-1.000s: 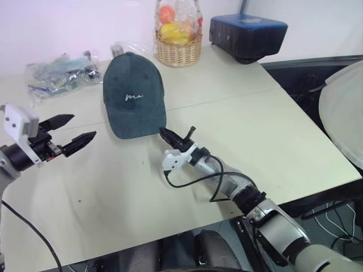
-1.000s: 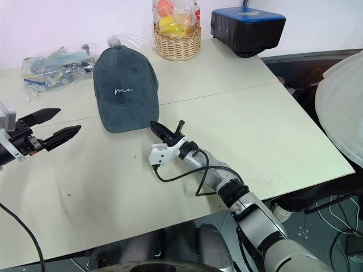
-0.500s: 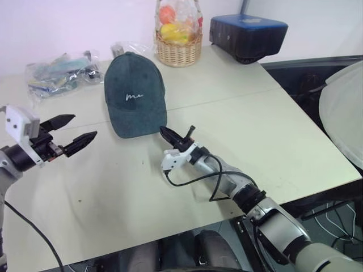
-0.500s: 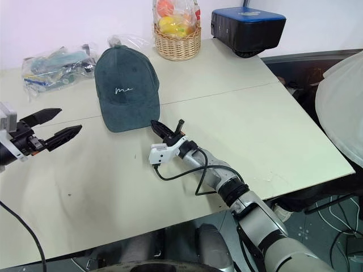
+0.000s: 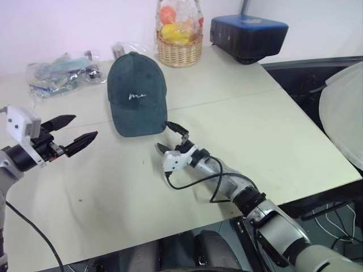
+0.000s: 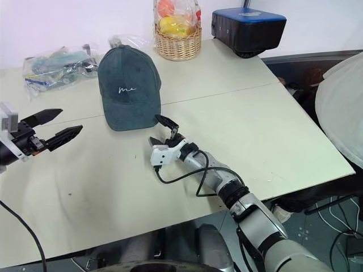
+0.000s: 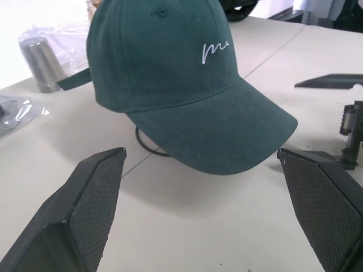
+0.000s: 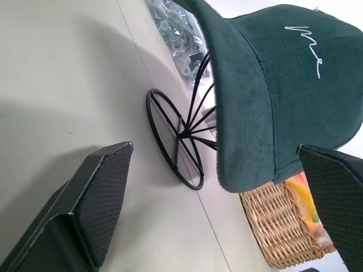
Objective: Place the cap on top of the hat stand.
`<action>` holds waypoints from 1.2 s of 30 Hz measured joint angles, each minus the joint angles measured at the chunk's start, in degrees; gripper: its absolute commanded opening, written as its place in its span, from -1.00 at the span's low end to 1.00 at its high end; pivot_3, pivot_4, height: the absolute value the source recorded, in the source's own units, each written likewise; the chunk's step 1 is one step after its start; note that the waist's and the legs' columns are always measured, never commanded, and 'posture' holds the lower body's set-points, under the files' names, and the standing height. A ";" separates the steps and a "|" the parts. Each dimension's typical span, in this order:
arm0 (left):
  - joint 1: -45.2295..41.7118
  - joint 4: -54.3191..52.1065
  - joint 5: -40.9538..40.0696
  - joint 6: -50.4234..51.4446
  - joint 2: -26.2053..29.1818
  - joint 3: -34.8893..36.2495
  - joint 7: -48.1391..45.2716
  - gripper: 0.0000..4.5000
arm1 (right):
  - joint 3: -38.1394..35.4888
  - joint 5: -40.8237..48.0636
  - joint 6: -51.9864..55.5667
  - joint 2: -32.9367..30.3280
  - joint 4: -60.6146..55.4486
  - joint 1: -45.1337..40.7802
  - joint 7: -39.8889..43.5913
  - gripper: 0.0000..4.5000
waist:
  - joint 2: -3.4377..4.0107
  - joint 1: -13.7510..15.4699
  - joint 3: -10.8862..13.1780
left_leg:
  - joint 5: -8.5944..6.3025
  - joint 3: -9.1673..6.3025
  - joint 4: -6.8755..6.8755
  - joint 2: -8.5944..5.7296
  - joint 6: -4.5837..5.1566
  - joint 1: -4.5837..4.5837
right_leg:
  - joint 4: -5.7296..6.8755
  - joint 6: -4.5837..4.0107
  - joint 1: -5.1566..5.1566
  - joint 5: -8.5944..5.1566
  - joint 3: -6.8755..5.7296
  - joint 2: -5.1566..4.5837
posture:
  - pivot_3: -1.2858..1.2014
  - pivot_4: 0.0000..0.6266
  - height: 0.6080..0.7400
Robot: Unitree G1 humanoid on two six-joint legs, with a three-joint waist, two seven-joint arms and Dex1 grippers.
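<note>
The cap (image 5: pixel 136 95) sits on the hat stand (image 8: pixel 180 136) on the worktop (image 5: pixel 238 130). Behind it stands a basket (image 5: pixel 179 50), a bag (image 5: pixel 59 71) to its left.

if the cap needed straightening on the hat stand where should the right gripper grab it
Probably the brim of the cap. It juts out low toward the right gripper, thin and free of the hat stand wires. Come in level from the front, one finger above and one below. The open jaws already face it.
</note>
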 measured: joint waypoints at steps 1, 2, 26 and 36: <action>-0.11 0.01 0.00 -0.01 0.00 -0.08 0.00 1.00 | -0.01 0.13 -0.06 -0.03 0.00 0.07 0.25 0.99 | 0.00 0.00 0.00 | 0.00 0.00 0.00 0.00 0.00 0.00 | 0.00 0.00 0.00 0.00 0.00 0.00 | 0.03 -0.52 1.00; -0.14 0.03 0.00 -0.02 0.00 -0.14 0.00 1.00 | -0.17 0.63 -0.10 -0.07 -0.01 0.07 0.60 0.99 | 0.00 0.01 0.00 | 0.00 0.00 0.00 0.00 0.00 0.00 | 0.00 0.00 0.00 0.00 0.00 -0.01 | 0.03 -0.52 1.00; -1.31 2.25 0.14 -0.21 -0.72 -2.64 -0.65 1.00 | -19.20 47.96 35.37 -11.58 -36.67 10.96 44.88 0.99 | 0.01 0.24 0.03 | -0.01 -0.04 -0.01 0.01 0.02 0.00 | -0.06 0.00 0.07 0.00 -0.02 -0.02 | 0.03 -0.52 1.00; -0.50 2.16 0.13 -0.07 -0.71 -2.76 -1.94 1.00 | -27.63 69.87 60.80 -18.25 -46.23 5.25 55.78 0.99 | 0.02 0.28 0.08 | -0.02 -0.05 -0.04 0.01 0.04 -0.01 | -0.15 0.00 0.09 0.00 -0.03 -0.06 | 0.03 -0.52 1.00</action>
